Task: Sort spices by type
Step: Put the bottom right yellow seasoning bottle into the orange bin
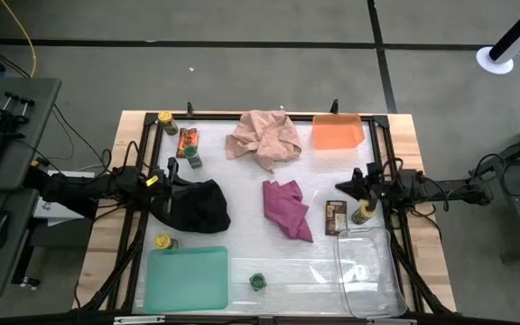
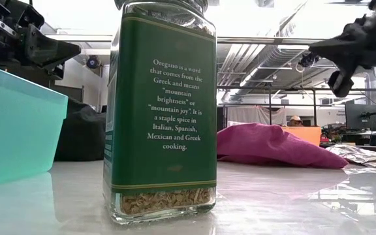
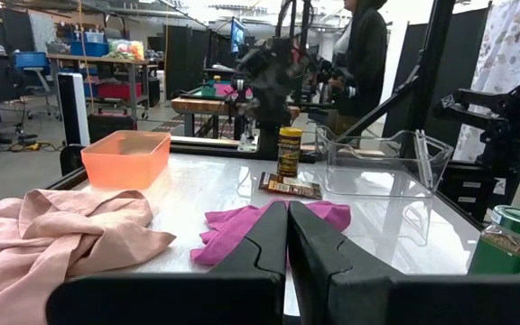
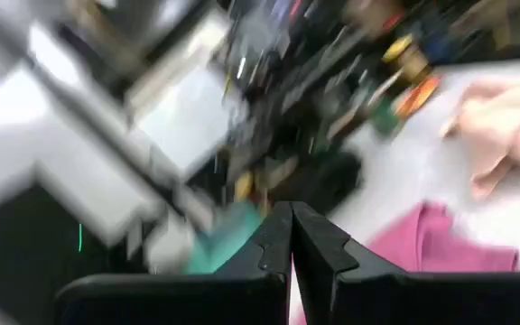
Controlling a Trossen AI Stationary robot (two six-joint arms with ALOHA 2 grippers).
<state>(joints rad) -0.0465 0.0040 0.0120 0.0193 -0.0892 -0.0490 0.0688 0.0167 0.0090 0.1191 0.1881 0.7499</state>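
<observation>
In the high view, yellow-lidded jars stand at the far left corner (image 1: 165,120), by the green tray (image 1: 162,241) and near the right edge (image 1: 363,213). One green-lidded jar (image 1: 192,161) stands beside an orange packet (image 1: 188,139). The other green-lidded jar (image 1: 258,282) (image 2: 162,111) stands near the front edge. A brown packet (image 1: 335,217) lies flat by the clear tray. My left gripper (image 1: 173,178) (image 3: 287,217) is shut, over the black cloth's left edge. My right gripper (image 1: 345,186) (image 4: 290,217) is shut, just beyond the right yellow-lidded jar. Neither holds anything.
A pink cloth (image 1: 264,137), a magenta cloth (image 1: 287,208) and a black cloth (image 1: 200,206) lie mid-table. An orange tray (image 1: 337,132) sits far right, a green tray (image 1: 186,278) near left, a clear tray (image 1: 368,266) near right. A person stands beyond the table's right side (image 3: 364,45).
</observation>
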